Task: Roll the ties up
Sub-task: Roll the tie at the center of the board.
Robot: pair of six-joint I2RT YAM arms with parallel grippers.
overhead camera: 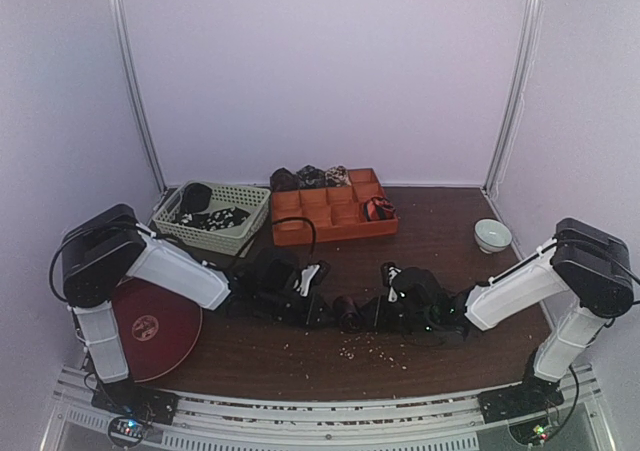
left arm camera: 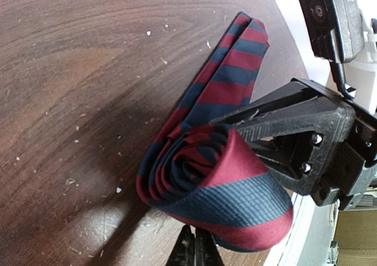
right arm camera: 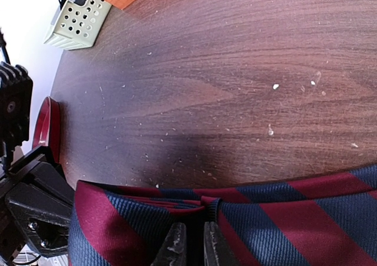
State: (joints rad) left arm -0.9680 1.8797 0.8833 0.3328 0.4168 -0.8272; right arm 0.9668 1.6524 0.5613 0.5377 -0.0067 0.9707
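Observation:
A red-and-navy striped tie (left arm camera: 218, 177) lies on the brown table, its near end rolled into a loose coil and its tail (left arm camera: 238, 48) running away flat. From above the coil (overhead camera: 347, 311) sits between both arms. My left gripper (left arm camera: 195, 249) is shut, its tips against the coil's lower edge; no fabric shows between them. My right gripper (right arm camera: 191, 242) is shut on a fold of the tie (right arm camera: 253, 189) beside the coil, and its black body (left arm camera: 294, 136) reaches in from the right. More rolled ties (overhead camera: 310, 177) sit in the back row of the orange tray.
The orange compartmented tray (overhead camera: 300, 233) stands at the back centre, with rolled ties (overhead camera: 378, 209) in some compartments. A pale green lattice basket (overhead camera: 240, 239) with dark fabric is back left. A red plate (overhead camera: 150, 331) lies front left, a white bowl (overhead camera: 492, 234) right. Crumbs dot the table.

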